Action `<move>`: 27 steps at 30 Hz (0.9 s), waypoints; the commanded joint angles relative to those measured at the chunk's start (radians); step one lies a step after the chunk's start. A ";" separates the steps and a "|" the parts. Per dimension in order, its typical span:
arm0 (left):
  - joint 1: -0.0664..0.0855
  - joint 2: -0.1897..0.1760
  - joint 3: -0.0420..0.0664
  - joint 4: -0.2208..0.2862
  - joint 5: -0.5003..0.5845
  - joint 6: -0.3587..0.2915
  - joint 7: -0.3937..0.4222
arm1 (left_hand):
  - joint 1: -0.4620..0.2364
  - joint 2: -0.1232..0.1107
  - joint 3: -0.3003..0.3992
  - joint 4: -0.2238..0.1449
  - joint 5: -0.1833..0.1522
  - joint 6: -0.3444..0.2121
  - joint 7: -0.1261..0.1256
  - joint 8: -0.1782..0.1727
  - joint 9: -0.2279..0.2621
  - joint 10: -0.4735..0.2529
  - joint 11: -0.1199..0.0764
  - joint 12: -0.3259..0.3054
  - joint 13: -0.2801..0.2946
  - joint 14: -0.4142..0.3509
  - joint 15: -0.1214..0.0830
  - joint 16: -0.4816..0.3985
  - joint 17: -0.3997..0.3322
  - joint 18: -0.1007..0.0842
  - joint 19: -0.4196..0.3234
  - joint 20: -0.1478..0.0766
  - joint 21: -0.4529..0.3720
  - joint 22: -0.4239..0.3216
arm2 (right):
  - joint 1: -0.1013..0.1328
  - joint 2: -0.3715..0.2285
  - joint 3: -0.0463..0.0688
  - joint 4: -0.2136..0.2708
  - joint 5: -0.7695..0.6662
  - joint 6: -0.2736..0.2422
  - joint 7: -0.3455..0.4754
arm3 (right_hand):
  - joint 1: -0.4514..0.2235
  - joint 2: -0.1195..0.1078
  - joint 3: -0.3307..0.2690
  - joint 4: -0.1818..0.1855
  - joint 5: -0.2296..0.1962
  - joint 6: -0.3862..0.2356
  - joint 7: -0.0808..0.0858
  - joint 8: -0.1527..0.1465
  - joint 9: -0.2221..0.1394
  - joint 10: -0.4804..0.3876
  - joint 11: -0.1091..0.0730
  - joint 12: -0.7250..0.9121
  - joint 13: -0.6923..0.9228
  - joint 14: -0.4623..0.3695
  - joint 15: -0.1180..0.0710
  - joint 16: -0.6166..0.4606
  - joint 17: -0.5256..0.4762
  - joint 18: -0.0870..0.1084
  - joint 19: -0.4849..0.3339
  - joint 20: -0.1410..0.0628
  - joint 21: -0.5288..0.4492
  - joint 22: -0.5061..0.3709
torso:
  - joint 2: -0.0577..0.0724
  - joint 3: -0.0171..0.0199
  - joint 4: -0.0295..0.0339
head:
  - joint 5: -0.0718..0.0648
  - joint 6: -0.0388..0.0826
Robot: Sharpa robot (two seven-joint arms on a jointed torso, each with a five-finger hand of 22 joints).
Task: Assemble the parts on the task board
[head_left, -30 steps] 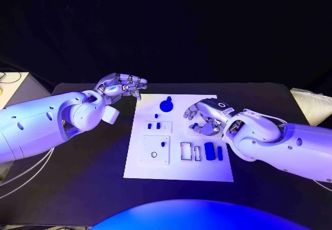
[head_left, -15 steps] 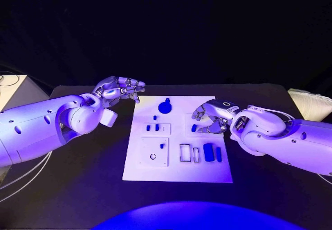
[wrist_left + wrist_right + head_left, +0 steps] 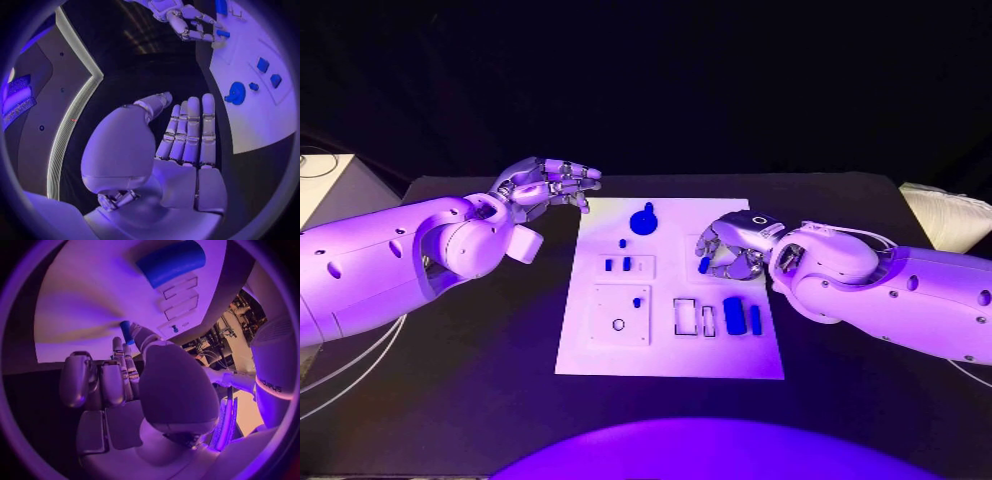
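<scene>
One white task board (image 3: 668, 350) is lying on one black table (image 3: 473, 400). Roughly nine small blue parts (image 3: 734, 315) are showing on it. Two silver hands are hovering there, left hand (image 3: 548, 184) and right hand (image 3: 730, 245).

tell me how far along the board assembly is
Early. Some small blue pieces already stand in the white block on the task board. The right hand reaches around one small blue part on the board. The left hand holds nothing, off the board. Loose blue bars by the frame and the round blue part look unplaced.
</scene>
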 commanded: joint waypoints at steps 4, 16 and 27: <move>0.000 0.000 0.001 0.003 0.005 0.016 0.004 | 0.006 0.003 -0.009 0.002 -0.004 -0.003 -0.001 0.005 -0.001 -0.006 -0.001 0.005 -0.001 0.004 -0.003 -0.004 -0.002 0.015 0.007 0.001 -0.007 -0.003 | -0.004 0.008 0.000 0.000 -0.018 0.008 -0.002 | -0.003 -0.024 0.070 0.028 -0.004 0.035 -0.006 0.009 0.004 0.049 -0.009 -0.005 0.002 0.020 -0.009 0.014 0.019 -0.017 0.027 -0.010 0.039 0.080 | -0.001 -0.0007 -0.0011 | 0.001 -0.003; 0.000 -0.002 0.001 0.003 0.005 0.016 0.001 | 0.006 0.003 -0.009 0.002 -0.004 -0.003 -0.001 0.005 -0.001 -0.006 -0.001 0.005 -0.001 0.004 -0.003 -0.004 -0.002 0.015 0.007 0.001 -0.007 -0.003 | -0.008 0.017 -0.001 -0.001 -0.027 0.009 -0.013 | 0.004 -0.011 0.194 0.037 -0.057 0.113 -0.032 0.049 0.031 0.148 -0.037 -0.024 0.013 0.025 -0.033 0.032 0.044 -0.029 0.041 -0.030 0.104 0.121 | -0.001 -0.0001 -0.0011 | -0.001 -0.008; 0.000 -0.001 0.001 0.000 0.005 0.016 0.000 | 0.006 0.003 -0.009 0.002 -0.004 -0.003 -0.001 0.005 -0.001 -0.006 -0.001 0.005 -0.001 0.004 -0.003 -0.004 -0.002 0.015 0.007 0.001 -0.007 -0.003 | -0.015 0.015 0.000 0.019 -0.032 -0.093 -0.056 | 0.007 0.011 0.260 -0.014 -0.051 0.129 -0.038 0.095 0.078 0.203 -0.050 -0.038 0.033 0.029 -0.044 0.041 0.059 -0.038 0.050 -0.042 0.149 0.148 | -0.002 0.0001 -0.0012 | -0.002 -0.009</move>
